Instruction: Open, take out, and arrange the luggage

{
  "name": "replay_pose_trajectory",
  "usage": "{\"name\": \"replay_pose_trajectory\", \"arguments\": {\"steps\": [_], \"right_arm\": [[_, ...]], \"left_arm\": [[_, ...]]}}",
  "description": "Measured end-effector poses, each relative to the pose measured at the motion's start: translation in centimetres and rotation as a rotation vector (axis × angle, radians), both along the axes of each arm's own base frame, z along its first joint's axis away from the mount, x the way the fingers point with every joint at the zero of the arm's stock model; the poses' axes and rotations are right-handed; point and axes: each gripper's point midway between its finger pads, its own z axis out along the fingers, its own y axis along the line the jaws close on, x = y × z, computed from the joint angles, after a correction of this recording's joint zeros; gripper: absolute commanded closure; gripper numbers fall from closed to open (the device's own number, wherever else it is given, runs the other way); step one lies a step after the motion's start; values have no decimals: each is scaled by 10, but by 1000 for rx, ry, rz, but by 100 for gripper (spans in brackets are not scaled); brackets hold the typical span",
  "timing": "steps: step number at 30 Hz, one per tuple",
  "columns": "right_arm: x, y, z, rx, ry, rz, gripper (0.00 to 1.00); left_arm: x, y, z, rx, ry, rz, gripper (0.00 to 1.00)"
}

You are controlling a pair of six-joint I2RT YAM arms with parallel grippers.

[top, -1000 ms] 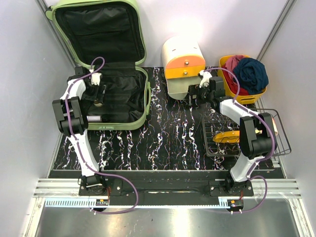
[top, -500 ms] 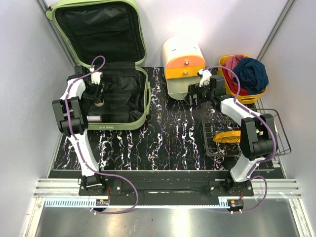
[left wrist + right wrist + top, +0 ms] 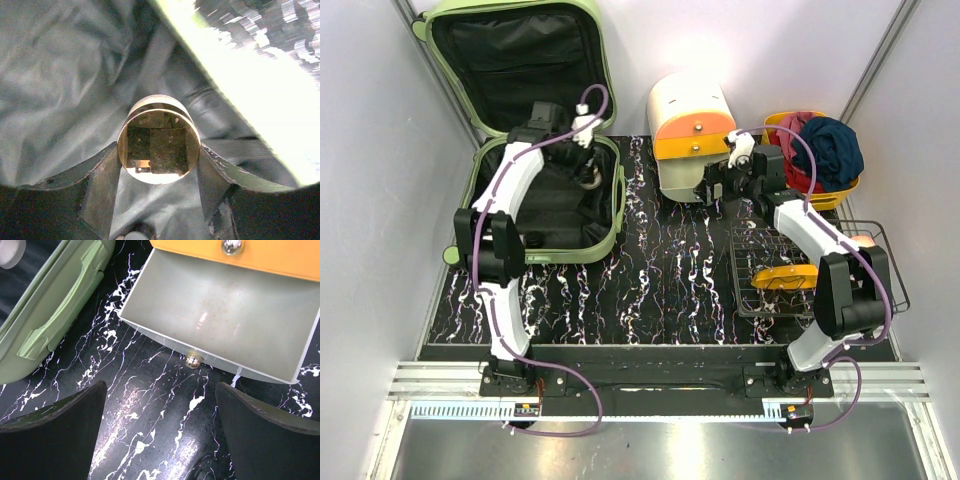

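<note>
Here the luggage [image 3: 510, 60] lies open, its lid standing upright behind the base and the black lining showing. The left gripper [image 3: 588, 172] reaches inside the base, close to the luggage's right-hand rim. Its jaws are clamped on either side of a short round container, which hangs over the lining. The right gripper [image 3: 161, 390] is outside the luggage, off its handle side. Its jaws are spread wide with nothing between them, facing the knob [image 3: 193, 359] of a pulled-out drawer [image 3: 220, 325].
</note>
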Motion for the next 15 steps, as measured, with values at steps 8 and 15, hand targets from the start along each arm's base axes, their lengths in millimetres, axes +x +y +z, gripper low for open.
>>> {"name": "replay_pose_trajectory", "arguments": {"steps": [8, 15], "right_arm": [[3, -27, 32, -12, -83, -46, 0], [-2, -61, 44, -51, -95, -105, 0]], "left_arm": [[-52, -135, 62, -90, -111, -347, 88], [-83, -198, 21, -73, -43, -509, 87]]}}
